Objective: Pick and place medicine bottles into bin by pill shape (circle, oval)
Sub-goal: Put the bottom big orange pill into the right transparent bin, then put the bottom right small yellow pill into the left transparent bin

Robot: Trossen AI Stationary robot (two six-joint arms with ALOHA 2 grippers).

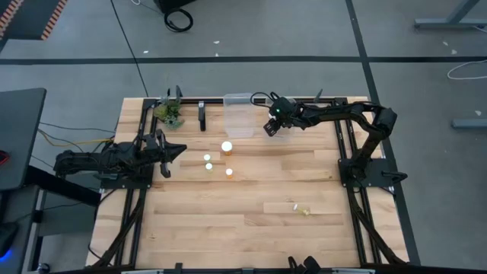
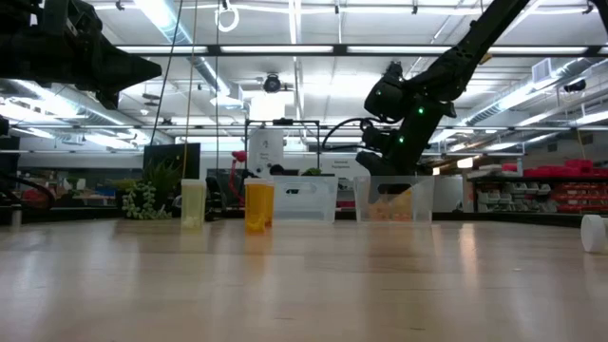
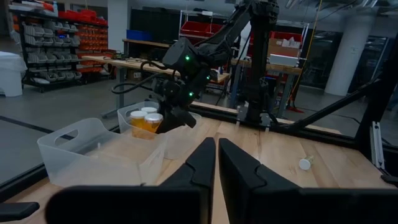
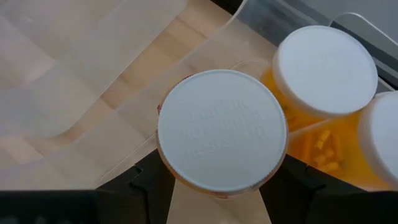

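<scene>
Amber pill bottle [image 4: 221,140] pinched between right gripper [image 4: 217,186] fingers, white cap toward wrist, above clear bin [image 3: 87,152] beside two binned bottles [image 3: 144,119]. Judged light, rigid, smooth-walled; body grip below cap advised. Left gripper [image 3: 216,163] fingers pressed together, empty.

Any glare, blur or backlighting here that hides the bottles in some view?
High view: the four standing bottles' white caps blow out into bright spots, bodies barely readable. Low view: ceiling lights backlight the scene, leaving the left gripper a silhouette. Right wrist view: the held bottle's cap is close and soft, its embossed lettering unreadable.
</scene>
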